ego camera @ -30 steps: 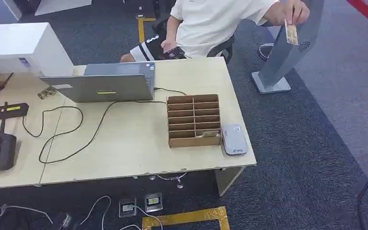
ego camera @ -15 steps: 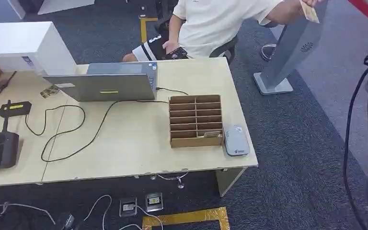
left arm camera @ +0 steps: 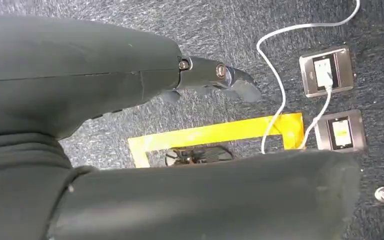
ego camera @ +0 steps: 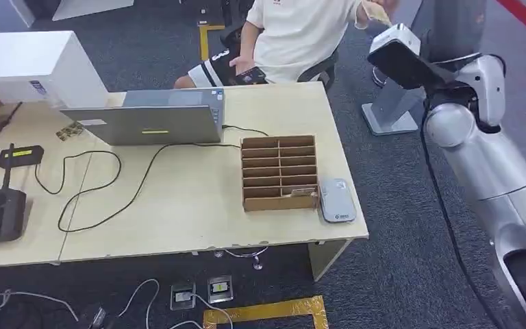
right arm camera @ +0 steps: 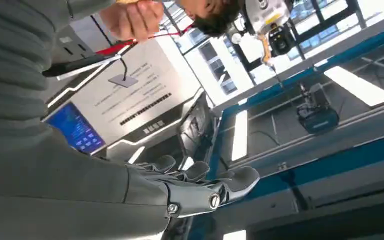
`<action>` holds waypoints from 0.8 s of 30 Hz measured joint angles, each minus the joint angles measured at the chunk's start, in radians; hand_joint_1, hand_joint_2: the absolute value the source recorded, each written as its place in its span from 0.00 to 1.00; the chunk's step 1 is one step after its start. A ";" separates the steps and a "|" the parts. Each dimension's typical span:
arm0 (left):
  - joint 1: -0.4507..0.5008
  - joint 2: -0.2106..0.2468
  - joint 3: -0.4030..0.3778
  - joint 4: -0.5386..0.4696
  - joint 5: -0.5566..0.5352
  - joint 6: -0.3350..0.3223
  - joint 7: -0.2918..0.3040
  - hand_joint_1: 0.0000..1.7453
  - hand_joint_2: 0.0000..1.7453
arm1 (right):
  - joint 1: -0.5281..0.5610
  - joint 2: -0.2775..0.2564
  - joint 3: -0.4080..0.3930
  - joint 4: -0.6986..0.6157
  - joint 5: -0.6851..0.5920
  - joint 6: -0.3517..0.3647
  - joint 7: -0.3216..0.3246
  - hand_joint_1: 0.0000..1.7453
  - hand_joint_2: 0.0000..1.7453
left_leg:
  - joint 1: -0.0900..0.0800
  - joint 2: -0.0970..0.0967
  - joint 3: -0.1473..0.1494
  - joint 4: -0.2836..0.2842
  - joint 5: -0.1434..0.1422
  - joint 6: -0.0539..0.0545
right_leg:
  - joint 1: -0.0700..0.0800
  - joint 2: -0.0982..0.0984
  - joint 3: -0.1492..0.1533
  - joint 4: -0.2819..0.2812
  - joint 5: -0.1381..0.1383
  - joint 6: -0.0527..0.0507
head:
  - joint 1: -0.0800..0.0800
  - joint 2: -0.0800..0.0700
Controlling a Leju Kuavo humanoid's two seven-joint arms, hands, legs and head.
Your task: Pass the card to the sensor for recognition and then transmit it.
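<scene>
The left hand (left arm camera: 215, 82) is seen over the carpet, fingers loosely extended, nothing held. The right hand (right arm camera: 200, 187) is raised before the kiosk (right arm camera: 125, 100), fingers spread and empty. The card (ego camera: 377, 11) is pinched by a person's hand (right arm camera: 130, 20) beyond the table's far right corner.

- Your head camera is looking forward and down from high up, taking in the table (ego camera: 178, 205), the carpet and the raised right arm (ego camera: 479, 157).
- Your left wrist camera is pointing down at the carpet (left arm camera: 240, 25), close behind the left hand (left arm camera: 215, 80).
- Your right wrist camera is looking upward, close behind the right hand (right arm camera: 200, 185), toward the ceiling and the windows.
</scene>
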 joint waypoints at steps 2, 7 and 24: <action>0.000 0.000 -0.005 0.000 0.001 0.000 0.000 0.00 0.00 | -0.001 0.006 0.020 -0.002 0.029 0.017 -0.014 0.00 1.00 | 0.000 0.000 0.000 0.000 0.000 0.000 | 0.000 0.000 0.000 0.000 0.000 0.000 | 0.000 0.000; 0.001 0.000 -0.011 0.000 0.011 0.000 0.000 0.00 0.00 | 0.008 0.047 0.079 0.000 0.070 0.034 -0.007 0.00 1.00 | 0.001 0.000 0.000 0.000 0.000 0.000 | 0.001 0.000 -0.001 0.000 0.000 0.000 | 0.000 0.000; 0.000 0.006 -0.037 0.000 0.020 0.000 0.022 0.00 0.00 | 0.038 0.056 0.119 0.098 0.153 0.067 0.061 0.00 1.00 | 0.001 0.001 0.000 0.000 0.000 0.000 | 0.001 0.001 -0.001 -0.001 0.000 0.000 | 0.000 0.000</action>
